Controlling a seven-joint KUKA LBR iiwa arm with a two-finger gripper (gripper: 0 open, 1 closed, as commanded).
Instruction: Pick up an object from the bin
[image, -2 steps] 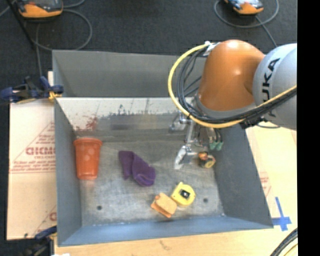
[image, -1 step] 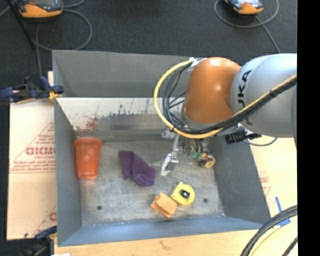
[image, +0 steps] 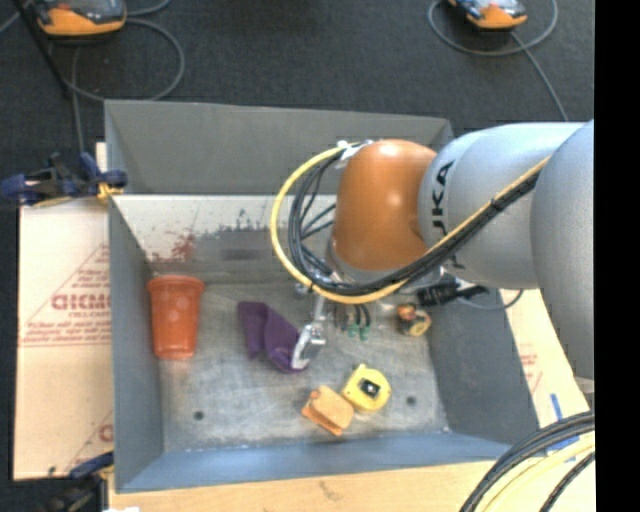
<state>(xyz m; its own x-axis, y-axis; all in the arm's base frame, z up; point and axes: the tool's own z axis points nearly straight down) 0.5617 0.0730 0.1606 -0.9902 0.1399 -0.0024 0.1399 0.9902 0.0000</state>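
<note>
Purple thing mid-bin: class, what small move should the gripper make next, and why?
Probably ease straight down a little. The gripper sits at the right end of the purple thing, and the yellow thing lies apart from it, leaving room.

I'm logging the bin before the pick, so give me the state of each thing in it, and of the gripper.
orange cup: seems to lie on its side by the left wall, alone.
purple cloth: crumpled mid-bin, with the gripper at its right end.
yellow tape measure: lying flat near the front.
orange block: lying right beside the yellow tape measure.
gripper: low in the bin; open or shut unclear.
</note>
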